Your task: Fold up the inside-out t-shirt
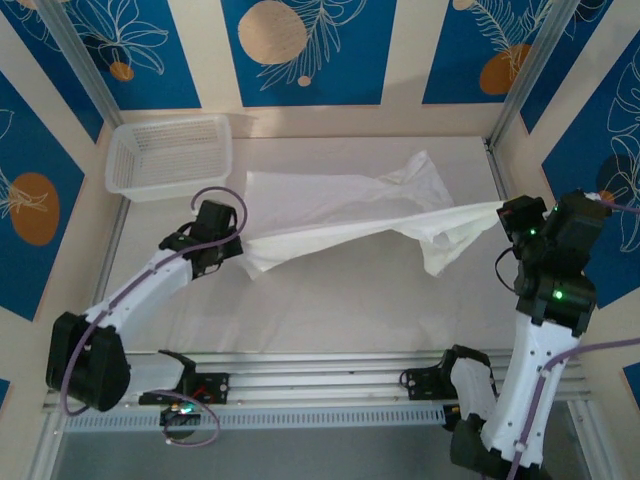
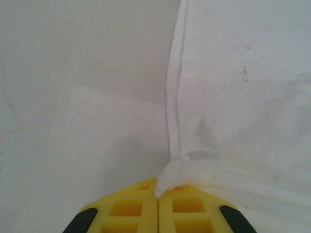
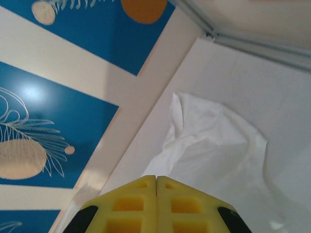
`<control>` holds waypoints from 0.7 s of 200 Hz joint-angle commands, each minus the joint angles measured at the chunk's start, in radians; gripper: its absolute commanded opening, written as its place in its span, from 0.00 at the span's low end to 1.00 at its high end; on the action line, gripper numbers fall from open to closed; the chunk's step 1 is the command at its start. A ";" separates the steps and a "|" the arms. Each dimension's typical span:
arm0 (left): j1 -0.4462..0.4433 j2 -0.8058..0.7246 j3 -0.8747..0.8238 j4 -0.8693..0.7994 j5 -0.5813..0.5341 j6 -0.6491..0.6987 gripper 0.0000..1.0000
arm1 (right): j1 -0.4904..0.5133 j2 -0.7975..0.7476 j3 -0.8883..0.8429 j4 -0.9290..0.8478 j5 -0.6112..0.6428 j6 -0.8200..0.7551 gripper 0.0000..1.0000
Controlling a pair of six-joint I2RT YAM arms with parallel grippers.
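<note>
**Shirt strung between two slim pinches**

The shirt (image 1: 340,205) lies across the back half of the table (image 1: 350,300), near the basket (image 1: 170,155). Its near edge is lifted and drawn into a taut band between the two arms. The left gripper (image 1: 238,248) is clamped on the band's left end. Its wrist view shows the yellow fingers (image 2: 141,194) pressed together with just a small nub of hem caught at the tips. The right gripper (image 1: 503,212) is also closed and is raised close to the right wall. From above, the band's other end runs into it, so it appears to be gripping the cloth, though its own wrist view does not clearly show cloth between the tips.

The weakest point is probably the left hold. With so little hem caught, any further pull apart could draw it out, and the band would drop slack onto the table.

The right arm has little room left before the wall, so extra tension would have to come from the left, which loads that thin pinch.

The cloth near the right end is twisted and bunched, with a flap hanging below the band. Laying it down like this would likely press in a crooked fold.

Most of the shirt rests on the table, so dragging it could ruck the back portion or carry it against the basket.
</note>
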 commanded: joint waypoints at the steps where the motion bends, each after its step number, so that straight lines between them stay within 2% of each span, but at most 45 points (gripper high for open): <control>1: 0.026 0.093 0.008 0.092 0.080 0.023 0.13 | -0.015 0.082 -0.021 0.043 -0.154 -0.032 0.00; 22: 0.031 0.217 0.041 0.167 0.075 0.034 0.22 | -0.014 0.128 -0.059 0.045 -0.193 -0.046 0.00; 47: 0.064 0.340 0.106 0.163 0.073 0.056 0.24 | -0.015 0.134 -0.075 0.053 -0.180 -0.057 0.00; 76: 0.058 0.309 0.110 0.124 0.095 0.055 0.25 | -0.014 0.133 -0.072 0.046 -0.193 -0.069 0.00; 85: 0.044 0.283 0.103 0.085 0.057 0.041 0.25 | -0.014 0.130 -0.076 0.045 -0.198 -0.068 0.00; 100: 0.012 0.261 0.109 -0.035 -0.081 0.010 0.27 | -0.009 0.123 -0.087 0.047 -0.205 -0.064 0.00; 112: -0.007 0.257 0.108 -0.088 -0.120 0.006 0.28 | -0.003 0.116 -0.099 0.054 -0.205 -0.059 0.00; 125: -0.027 0.246 0.092 -0.078 -0.056 0.007 0.30 | 0.004 0.113 -0.106 0.059 -0.203 -0.055 0.00; 140: -0.045 0.230 0.056 0.021 0.115 0.014 0.35 | 0.015 0.115 -0.107 0.062 -0.195 -0.053 0.00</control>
